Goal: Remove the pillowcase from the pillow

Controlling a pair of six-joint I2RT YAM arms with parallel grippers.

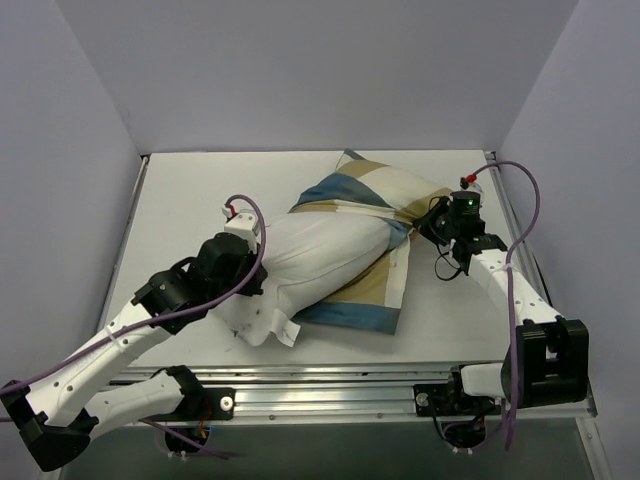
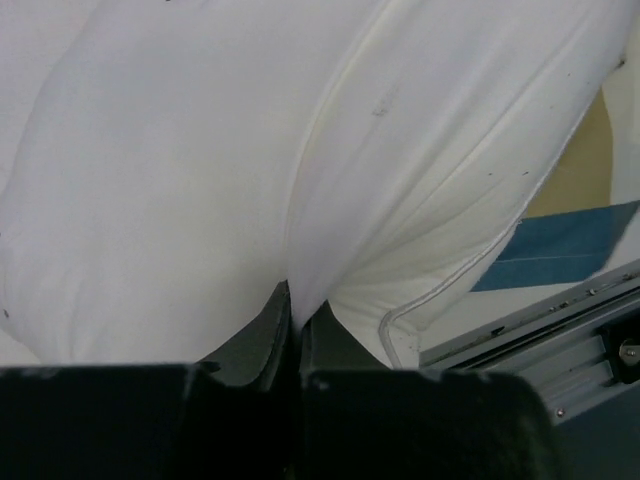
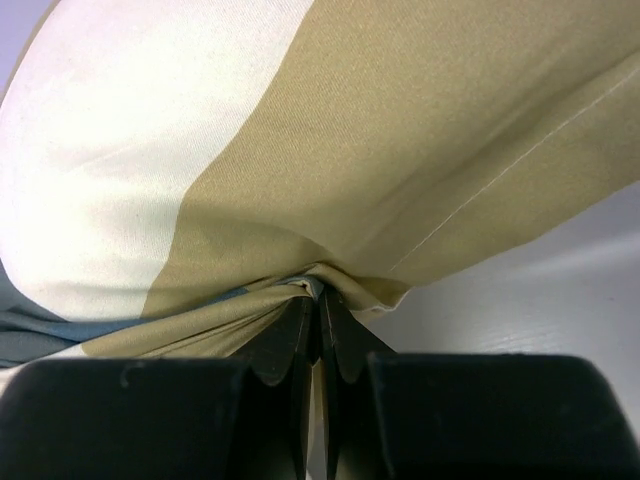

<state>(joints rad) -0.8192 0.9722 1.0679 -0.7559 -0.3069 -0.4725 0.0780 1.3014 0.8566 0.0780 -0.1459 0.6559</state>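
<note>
**A:** Where do the pillow and its cover lie?

**B:** Mid-counter (image 1: 180,200), on a diagonal from lower left to upper right. The white pillow (image 1: 305,262) bulges out at lower left. The pillowcase (image 1: 372,192) covers the upper-right half.

**A:** And the pincers?

**B:** The left pincer (image 2: 295,312) is clamped on the bare pillow. The right pincer (image 3: 318,300) is clamped on bunched pillowcase at the right. Opening them both to let go looks like the next move.

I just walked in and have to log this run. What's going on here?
Two robot arms are working a pillow out of its pillowcase on the table. The left claw is shut on the white pillow, the right claw on a bunched fold of the pillowcase. Roughly half the pillow is out; its far end sits inside the case.
</note>
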